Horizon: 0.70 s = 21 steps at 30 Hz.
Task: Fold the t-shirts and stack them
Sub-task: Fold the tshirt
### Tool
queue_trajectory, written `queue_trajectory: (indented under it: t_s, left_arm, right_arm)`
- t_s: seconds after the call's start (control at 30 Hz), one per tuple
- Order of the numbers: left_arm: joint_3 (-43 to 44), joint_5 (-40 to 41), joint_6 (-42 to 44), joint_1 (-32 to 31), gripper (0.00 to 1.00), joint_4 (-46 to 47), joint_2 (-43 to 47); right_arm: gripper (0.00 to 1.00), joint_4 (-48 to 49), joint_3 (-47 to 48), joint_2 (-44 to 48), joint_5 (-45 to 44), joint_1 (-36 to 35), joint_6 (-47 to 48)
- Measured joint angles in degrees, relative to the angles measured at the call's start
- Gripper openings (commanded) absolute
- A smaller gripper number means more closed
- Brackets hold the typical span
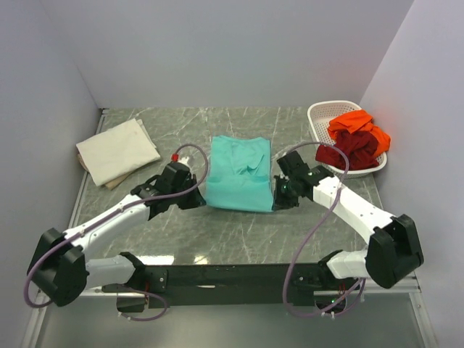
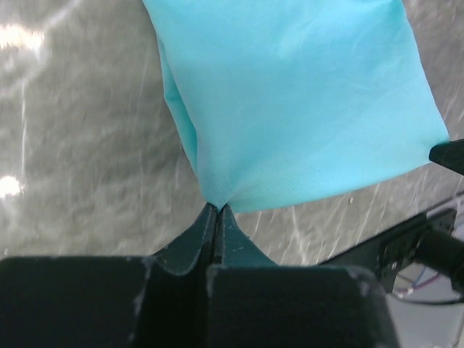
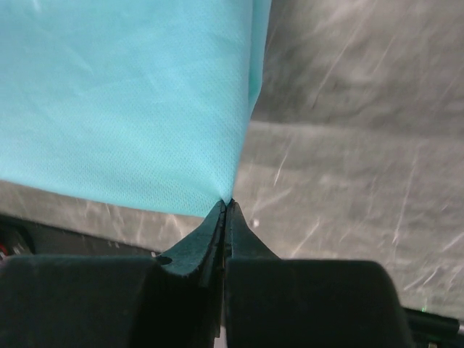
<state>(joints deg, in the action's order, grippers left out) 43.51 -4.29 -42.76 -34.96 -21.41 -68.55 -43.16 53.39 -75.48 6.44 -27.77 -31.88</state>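
A teal t-shirt (image 1: pixel 239 172) lies partly folded in the middle of the marble table. My left gripper (image 1: pixel 197 199) is shut on its near left corner (image 2: pixel 217 199), the cloth pulled to a point between the fingertips. At the near right corner (image 3: pixel 228 194) my right gripper (image 1: pixel 278 201) is likewise shut on the teal t-shirt (image 3: pixel 123 94). A folded cream t-shirt (image 1: pixel 117 151) rests at the far left. Orange (image 1: pixel 357 123) and dark red (image 1: pixel 351 151) t-shirts are bunched in the basket at the far right.
The white lattice basket (image 1: pixel 316 116) stands at the far right by the wall. Walls close in the table on the left, back and right. The black frame (image 1: pixel 239 277) carrying the arm bases runs along the near edge.
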Motion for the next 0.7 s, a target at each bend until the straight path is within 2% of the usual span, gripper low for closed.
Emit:
queue_trajectory:
  t_s: [0.27,0.43,0.57,0.7]
  left_arm:
    - [-3.69,-2.43,-2.95,-2.95,0.0,-9.75,10.88]
    - [-3.74,-3.45,-6.45,-4.92,0.0,-13.35,16.5]
    - [-2.75,-3.48,-7.56,-5.27,0.0,-14.08,16.24]
    - [0.55,-2.6,-7.39,-5.25,0.0,-13.7,12.39]
  right_arm:
    - [0.0,-5.68,-4.83,9.03,0.07,-10.01,-7.78]
    - [0.0,-10.14,-4.44,15.08,-0.35,-12.46,-12.52]
    - [0.0,-13.0,-1.46,15.96,-1.79,-12.55,-14.4]
    - [0.0,-13.73,2.23,14.49,-4.5,-12.48,-14.8]
